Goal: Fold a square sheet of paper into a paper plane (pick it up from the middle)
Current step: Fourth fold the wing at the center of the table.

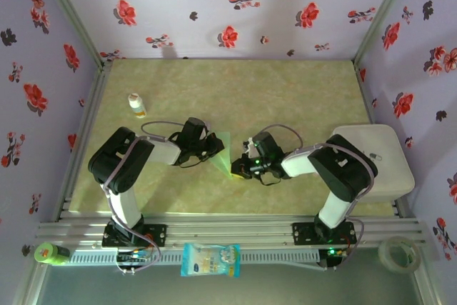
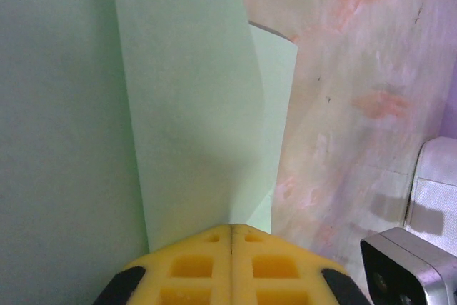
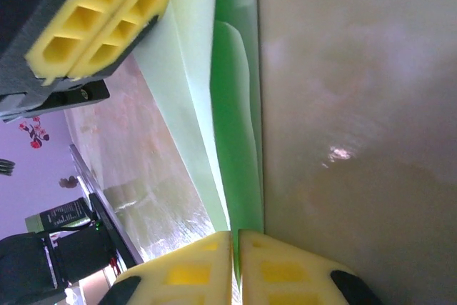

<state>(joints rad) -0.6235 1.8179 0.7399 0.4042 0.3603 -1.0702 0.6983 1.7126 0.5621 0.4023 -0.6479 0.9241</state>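
The overhead view is showing both arms bent at the elbow and reaching inward over the tan marbled counter (image 1: 285, 91). The left gripper (image 1: 213, 148) and right gripper (image 1: 240, 168) are meeting mid-counter at the thin pale mint-green sheet of paper (image 1: 225, 153), which is reading there as a narrow triangle. The left wrist view is giving what that one is missing: the left jaws are together, pinching the sheet's near edge, with its layers rising ahead (one flap is curling away). The right wrist view is showing the right jaws still slightly open around the sheet's folded edge, and the left gripper's yellow fingers (image 3: 93, 26) gripping farther along it.
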